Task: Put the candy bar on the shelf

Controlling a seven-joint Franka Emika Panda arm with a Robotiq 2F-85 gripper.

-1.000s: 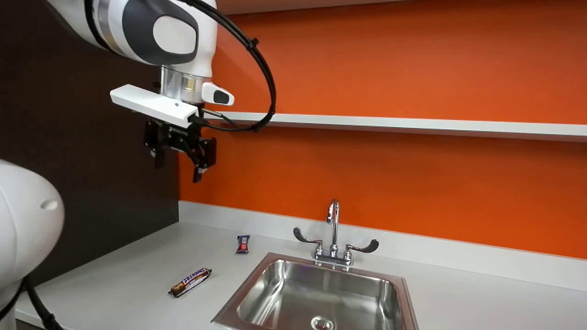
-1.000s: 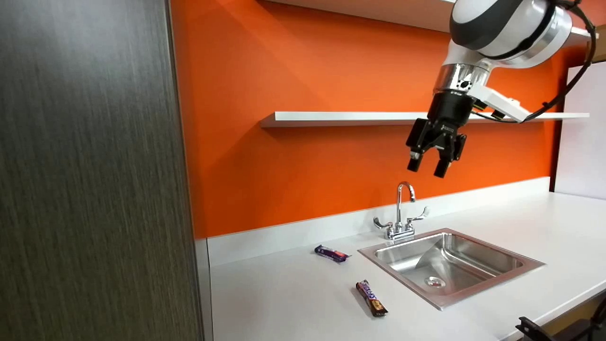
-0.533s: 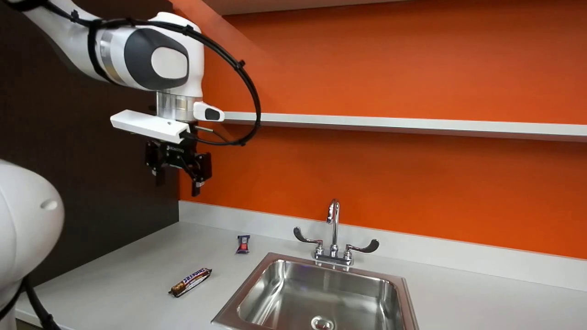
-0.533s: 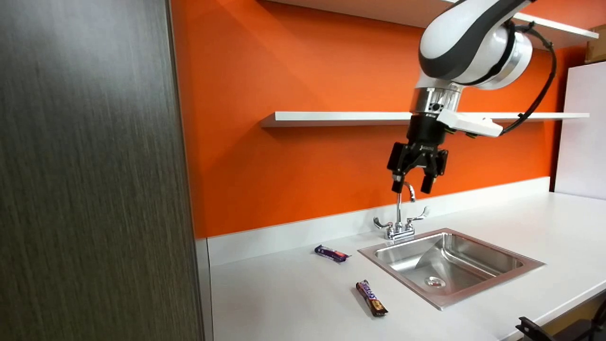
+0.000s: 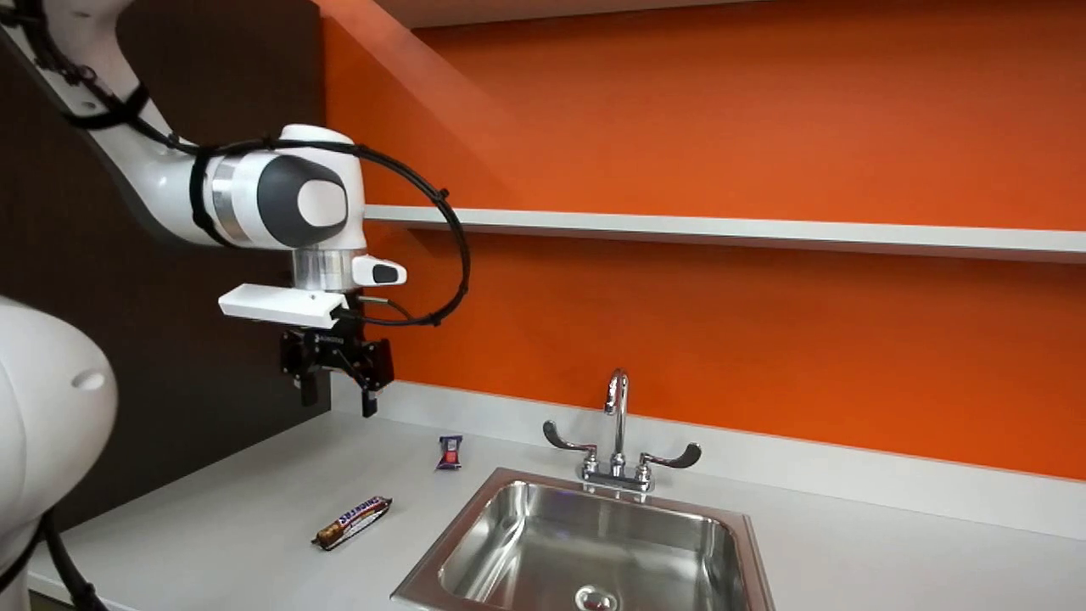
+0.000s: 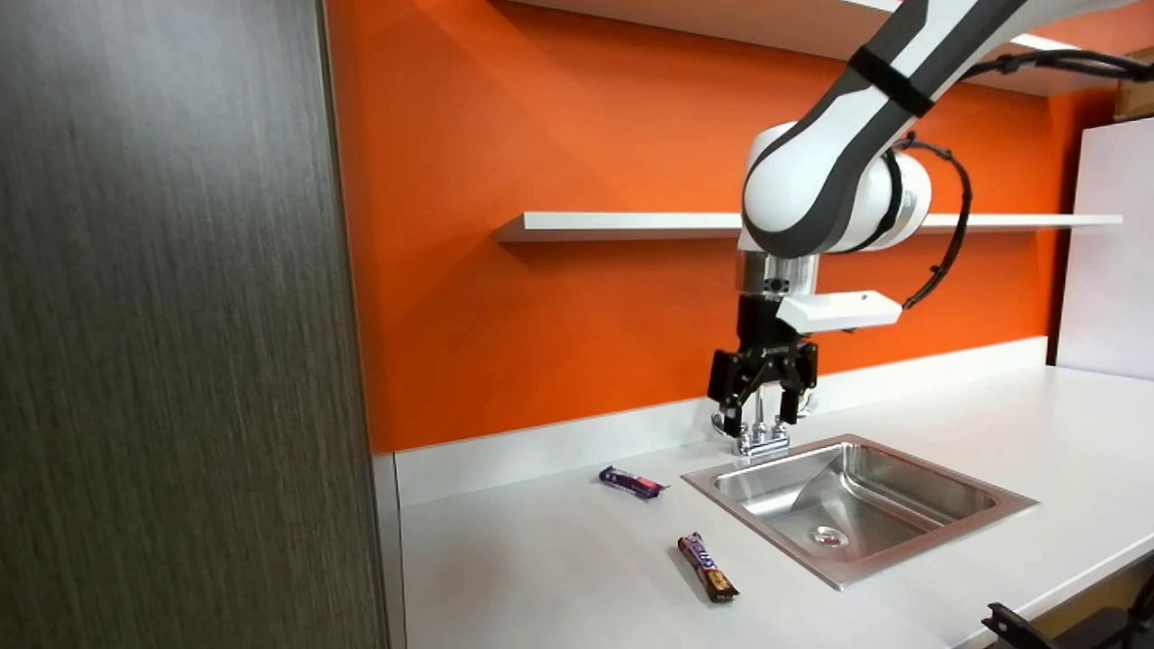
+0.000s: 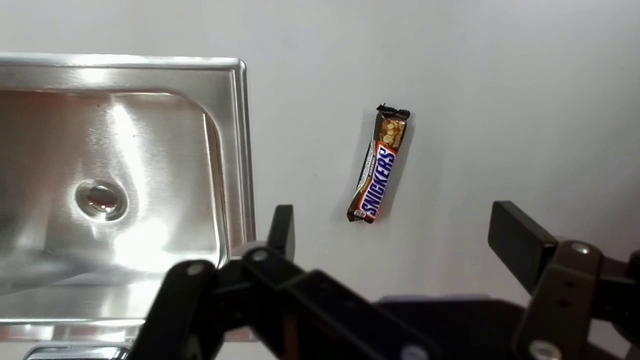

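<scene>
Your candy bar (image 7: pixel 378 170), SNICKERS printed on it, lay label up on the counter (image 5: pixel 212 526); your wrist view had it just off centre toward 3 o'clock, one end aimed roughly at 1 o'clock, the other at 7. Your gripper (image 5: pixel 339 400) was spread wide, fingers (image 7: pixel 284 230) well apart. You had it hanging above the counter, apart from the candy bar, which was at 6 o'clock below it in an exterior view and just short of 12 o'clock from the gap in your wrist view.

A purple-wrapped bar (image 5: pixel 450 452) lay near, about 2 o'clock from the candy bar in an exterior view. The sink (image 7: pixel 234 150) sat at 9 o'clock from the candy bar in your wrist view; tap (image 5: pixel 619 428) at the sink's 12 o'clock edge in an exterior view.

The shelf (image 5: pixel 721 227) ran along the orange wall (image 5: pixel 764 356), at 12 o'clock well above the tap in both exterior views. Your arm (image 6: pixel 811 194) slanted down to the gripper from 1 o'clock in an exterior view and covered part of the shelf; a dark panel (image 6: pixel 171 315) filled the 9 o'clock side there.
</scene>
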